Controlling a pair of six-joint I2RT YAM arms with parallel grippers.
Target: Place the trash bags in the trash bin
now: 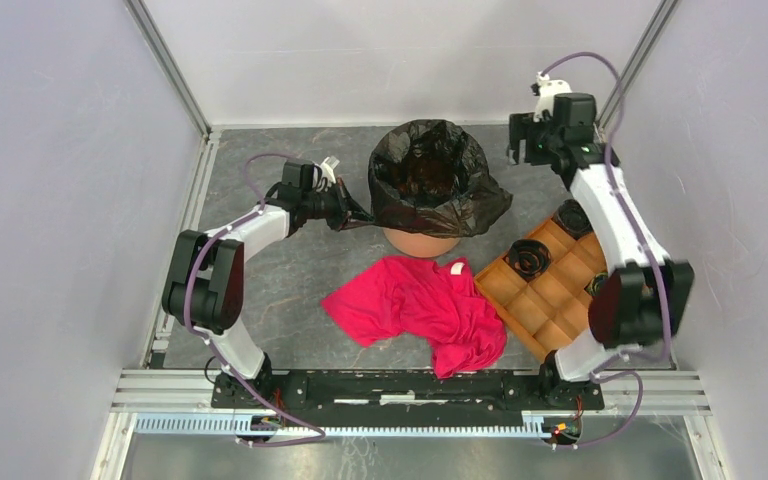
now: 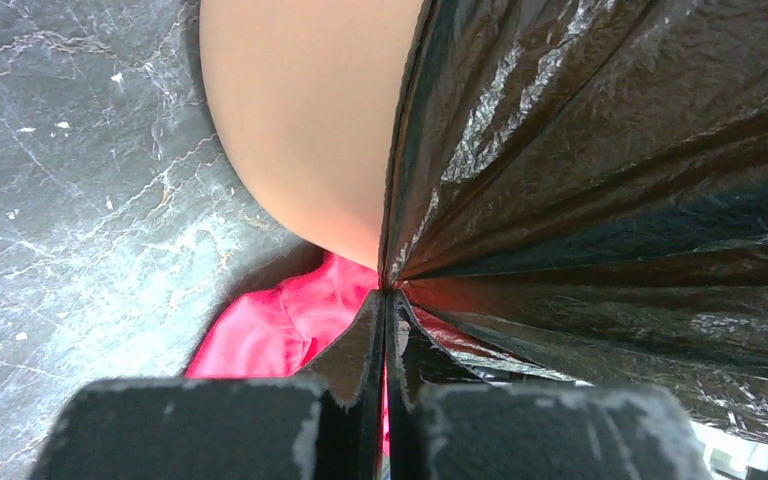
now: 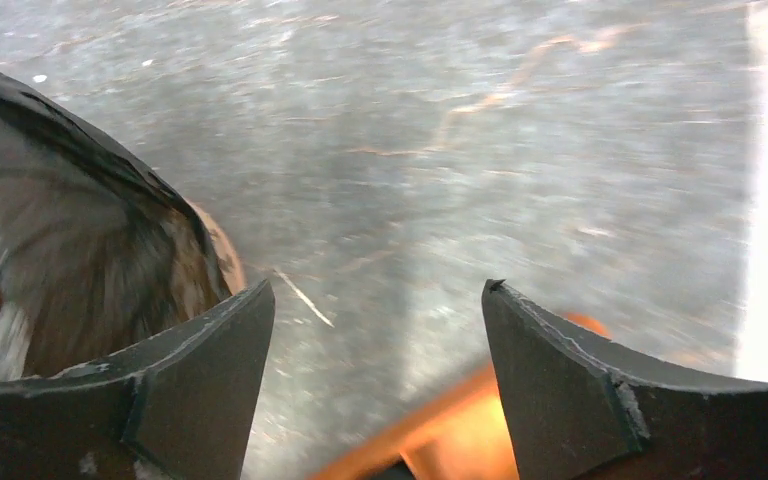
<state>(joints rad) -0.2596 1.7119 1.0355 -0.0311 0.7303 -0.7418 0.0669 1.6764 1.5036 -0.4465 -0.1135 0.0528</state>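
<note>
I see my left gripper (image 2: 388, 298) clenched on the trash bag (image 1: 430, 175) lining the bin (image 1: 420, 243), my right gripper (image 3: 378, 292) spread wide, empty.

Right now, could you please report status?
Left end effector shut on trash bag. Right end effector open, empty. Bag lines trash bin. Red cloth nearby.

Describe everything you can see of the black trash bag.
The trash bag is thin, glossy, wrinkled black film. It sits in the pale-orange trash bin, mouth open, its edge folded out over the rim and draping down the sides, spreading furthest at the right. The left pincer is shut on its left edge, pulling the film into taut pleats.
</note>
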